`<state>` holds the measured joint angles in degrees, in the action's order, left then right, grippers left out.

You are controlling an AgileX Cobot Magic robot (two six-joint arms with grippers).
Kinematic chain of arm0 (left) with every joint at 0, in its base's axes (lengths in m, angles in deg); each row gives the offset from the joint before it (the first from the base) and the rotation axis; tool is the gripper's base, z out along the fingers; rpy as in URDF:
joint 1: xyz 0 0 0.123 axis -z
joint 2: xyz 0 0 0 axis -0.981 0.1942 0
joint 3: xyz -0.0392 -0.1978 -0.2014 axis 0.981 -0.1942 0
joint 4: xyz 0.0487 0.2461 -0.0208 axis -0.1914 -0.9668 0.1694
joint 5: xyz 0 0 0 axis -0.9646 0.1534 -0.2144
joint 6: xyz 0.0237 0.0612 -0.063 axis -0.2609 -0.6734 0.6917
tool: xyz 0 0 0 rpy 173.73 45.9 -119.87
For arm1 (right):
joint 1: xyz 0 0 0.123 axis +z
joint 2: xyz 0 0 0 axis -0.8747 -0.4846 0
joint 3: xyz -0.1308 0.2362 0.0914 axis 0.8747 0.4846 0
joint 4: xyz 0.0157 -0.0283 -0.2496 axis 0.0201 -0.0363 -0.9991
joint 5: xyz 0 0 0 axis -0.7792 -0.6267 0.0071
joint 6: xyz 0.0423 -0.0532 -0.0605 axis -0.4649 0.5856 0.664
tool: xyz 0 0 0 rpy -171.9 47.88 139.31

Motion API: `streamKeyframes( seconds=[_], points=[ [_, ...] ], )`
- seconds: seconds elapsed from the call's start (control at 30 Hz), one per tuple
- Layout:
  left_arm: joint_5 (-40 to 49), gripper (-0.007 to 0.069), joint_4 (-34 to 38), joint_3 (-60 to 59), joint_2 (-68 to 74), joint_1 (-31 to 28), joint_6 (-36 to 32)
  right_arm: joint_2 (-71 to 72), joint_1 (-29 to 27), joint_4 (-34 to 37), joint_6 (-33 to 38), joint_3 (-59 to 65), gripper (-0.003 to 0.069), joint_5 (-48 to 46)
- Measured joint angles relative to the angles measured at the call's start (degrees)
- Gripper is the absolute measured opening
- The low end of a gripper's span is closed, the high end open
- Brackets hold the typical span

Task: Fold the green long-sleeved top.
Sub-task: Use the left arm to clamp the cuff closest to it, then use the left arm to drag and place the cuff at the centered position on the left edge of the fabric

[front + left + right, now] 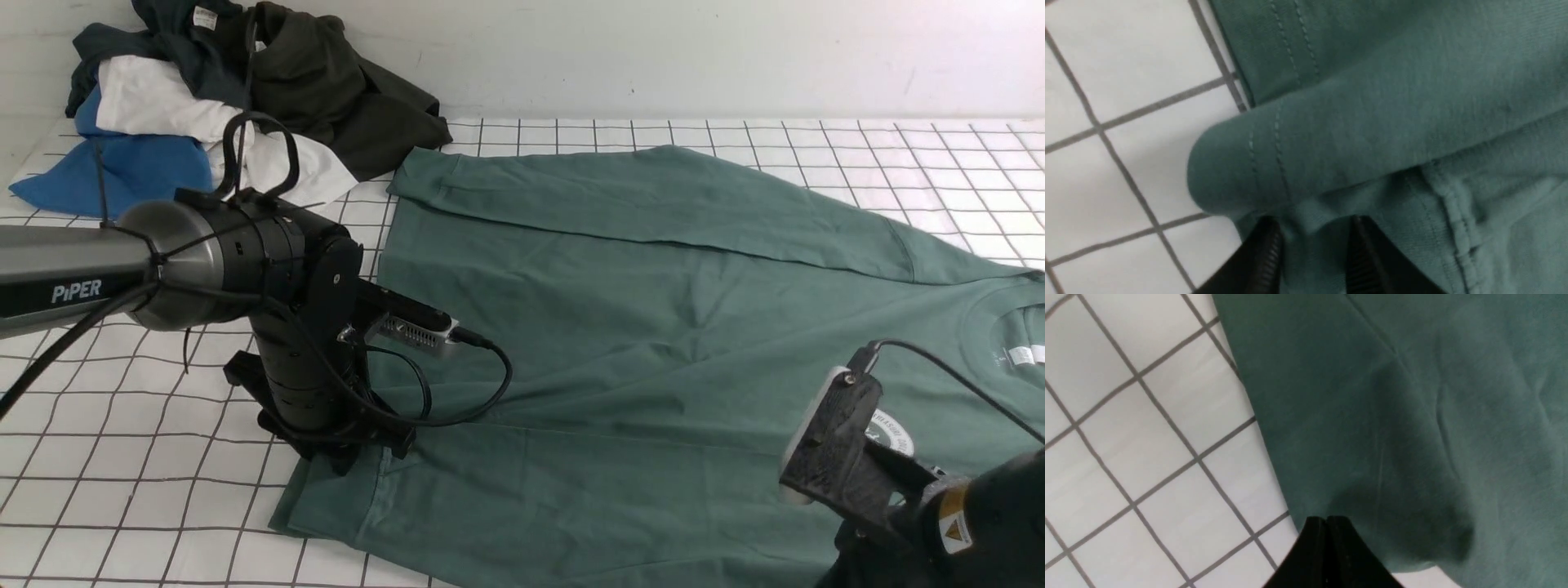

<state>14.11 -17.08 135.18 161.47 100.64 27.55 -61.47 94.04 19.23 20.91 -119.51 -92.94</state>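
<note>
The green long-sleeved top (pixel 653 327) lies spread on the table (pixel 122 490) beneath both pincers. The left pincer (pixel 1315 228) stands half-open astride its hem (grip unclear), and the right pincer (pixel 1327 522) is shut, empty, above its edge.

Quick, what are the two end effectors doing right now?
Left end effector: jaws apart astride the green long-sleeved top; grip cannot be told.
Right end effector: closed, empty, above the top's edge.
</note>
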Motion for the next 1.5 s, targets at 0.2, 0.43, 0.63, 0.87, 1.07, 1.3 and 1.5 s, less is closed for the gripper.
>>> streamKeyframes(
  seconds=[0.2, 0.43, 0.63, 0.87, 1.07, 1.3, 1.5],
  points=[
    [3.13, 0.0011, 0.50, 0.00, -0.84, 0.12, -0.57, 0.00, 0.00, -0.36, 0.00, 0.00, -0.0013, 1.56],
    [8.05, 0.0002, 2.87, 0.29, -8.49, 0.95, -2.69, 0.00, 0.00, -1.92, 0.00, 0.00, -0.0013, 2.05],
    [7.24, 0.0002, 0.38, 6.86, -11.52, 1.02, -3.90, 0.00, 0.00, -3.33, 0.00, 0.00, -0.0013, 2.60],
    [-7.66, 0.0002, -7.28, 15.14, -6.56, 1.02, -3.21, 0.00, 0.00, -3.38, 0.00, 0.00, -0.0013, 2.82],
    [-13.19, 0.0002, -9.70, 23.00, 4.96, 0.50, -2.08, 0.00, 0.00, -3.38, -0.05, 0.00, -0.0013, 4.59],
    [-5.50, 0.0098, -9.97, 33.39, 15.48, -1.74, 1.33, 0.00, 0.00, -3.18, -0.05, 0.00, -0.0013, 6.18],
    [-2.28, 0.0303, -9.96, 38.56, 15.82, -1.79, 1.33, -1.01, 0.00, -1.00, -0.05, 0.25, -0.0013, 16.25]
  ],
)
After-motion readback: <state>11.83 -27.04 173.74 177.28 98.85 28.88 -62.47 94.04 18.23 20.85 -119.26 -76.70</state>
